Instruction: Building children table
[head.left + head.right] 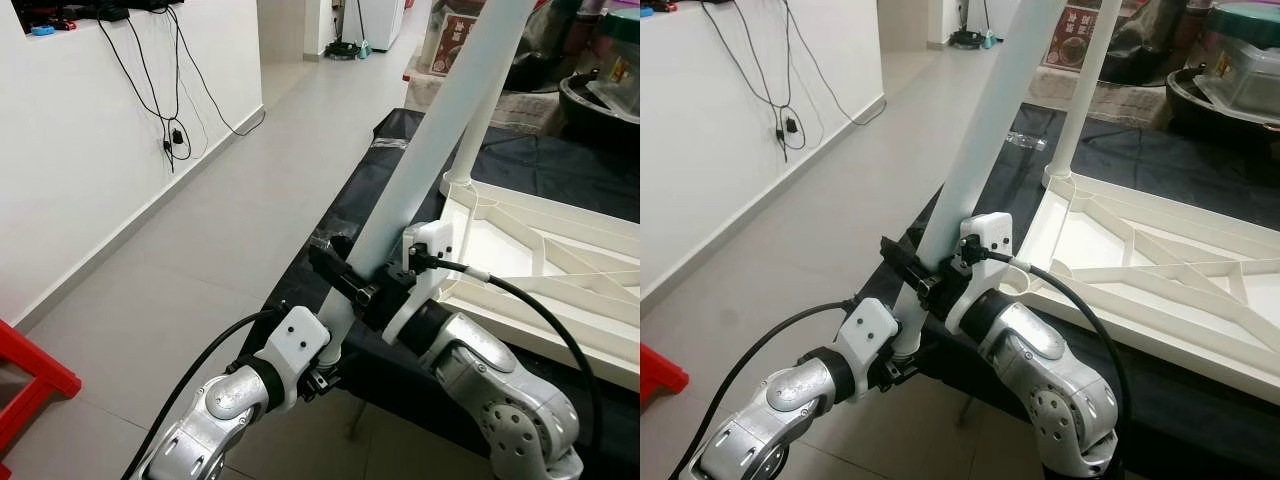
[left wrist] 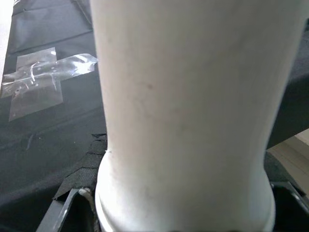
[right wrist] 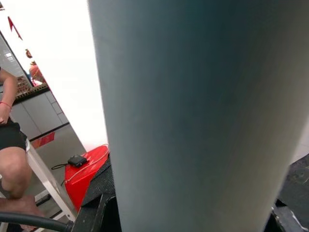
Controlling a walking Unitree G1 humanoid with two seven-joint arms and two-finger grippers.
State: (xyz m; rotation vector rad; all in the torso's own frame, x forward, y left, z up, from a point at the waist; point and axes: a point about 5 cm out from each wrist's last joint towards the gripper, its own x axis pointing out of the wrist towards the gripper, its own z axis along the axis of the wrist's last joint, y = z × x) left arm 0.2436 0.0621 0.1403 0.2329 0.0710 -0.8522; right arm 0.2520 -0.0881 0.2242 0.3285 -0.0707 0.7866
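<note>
Both claws grip the white leg [image 1: 440, 110] (tilted, top leaning away-right).

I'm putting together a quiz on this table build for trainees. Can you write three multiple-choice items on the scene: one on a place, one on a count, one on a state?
1. Where does the upturned white tabletop lie?
A. on the black-covered surface
B. on the bare floor
C. against the wall

2. How many legs already stand fitted on the tabletop?
A. none
B. one
C. three

3. How is the loose white leg held?
A. by the left gripper alone
B. by both, the right gripper higher up
C. it lies unheld

Answers: 1 A, black cloth shows around its frame. 2 B, one fitted leg rises at its far corner. 3 B, both grippers clamp the tilted leg.
</note>
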